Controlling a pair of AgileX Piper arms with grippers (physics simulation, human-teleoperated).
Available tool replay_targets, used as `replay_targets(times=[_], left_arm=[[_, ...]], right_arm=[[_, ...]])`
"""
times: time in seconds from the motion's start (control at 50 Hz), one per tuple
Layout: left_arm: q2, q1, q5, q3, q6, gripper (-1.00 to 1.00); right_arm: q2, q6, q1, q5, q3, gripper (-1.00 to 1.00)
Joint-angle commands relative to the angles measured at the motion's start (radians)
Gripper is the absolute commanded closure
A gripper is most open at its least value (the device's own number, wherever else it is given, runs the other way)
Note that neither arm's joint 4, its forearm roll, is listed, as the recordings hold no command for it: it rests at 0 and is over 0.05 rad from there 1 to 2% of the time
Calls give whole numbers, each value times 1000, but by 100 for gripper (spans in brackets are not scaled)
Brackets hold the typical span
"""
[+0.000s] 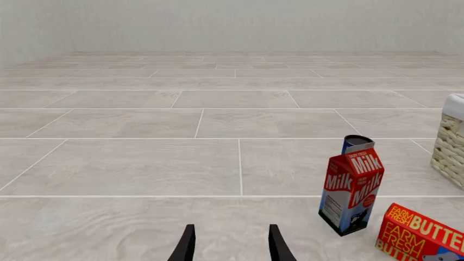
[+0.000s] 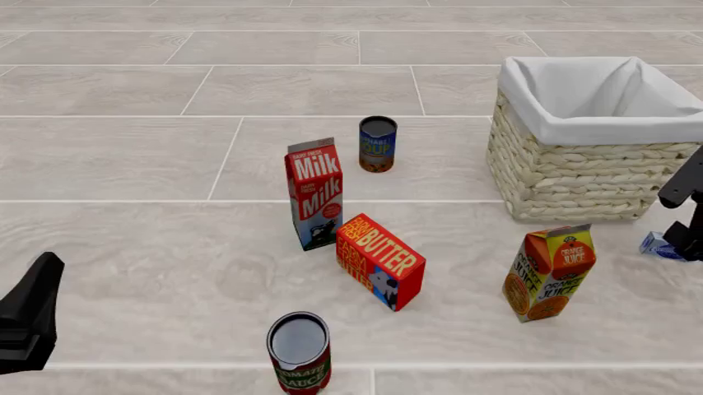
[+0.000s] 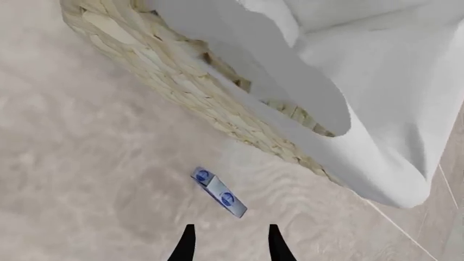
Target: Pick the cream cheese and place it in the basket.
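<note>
My right pincer [image 3: 229, 244], seen in the right wrist view, has its two dark fingers parted with nothing between them. Just ahead of the fingertips, apart from them, lies the small flat pale blue and white cream cheese box [image 3: 218, 192] on the grey tiled floor [image 3: 87, 179]; its long axis runs diagonally across the line of my fingers. Beyond it stands the large woven cream wicker basket [image 3: 188, 87] with a white liner. In the front view the box [image 2: 659, 245] lies near the basket's [image 2: 571, 173] front right corner, partly hidden by my right arm. My left pincer [image 1: 230, 246] is likewise parted, holding nothing, near a red milk carton [image 1: 353, 190].
</note>
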Motion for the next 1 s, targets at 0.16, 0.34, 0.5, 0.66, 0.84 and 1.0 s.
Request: replay_targets(times=[0.16,0.34,0.5,0.66,0.84,1.0], left_arm=[[0,0,0,0,0,-100],[0,0,0,0,0,-100],[0,0,0,0,0,-100],[0,0,0,0,0,-100],[0,0,0,0,0,-100],[0,0,0,0,0,-100]], right_arm=[[65,-21,20,9,-75,-100],[87,-19,31,6,-83,-100],[124,-8,39,-7,-86,-100],[151,-8,40,-5,-80,-100],[179,-13,35,-34,-62,-100],[197,-23,23,-41,-65,-100]])
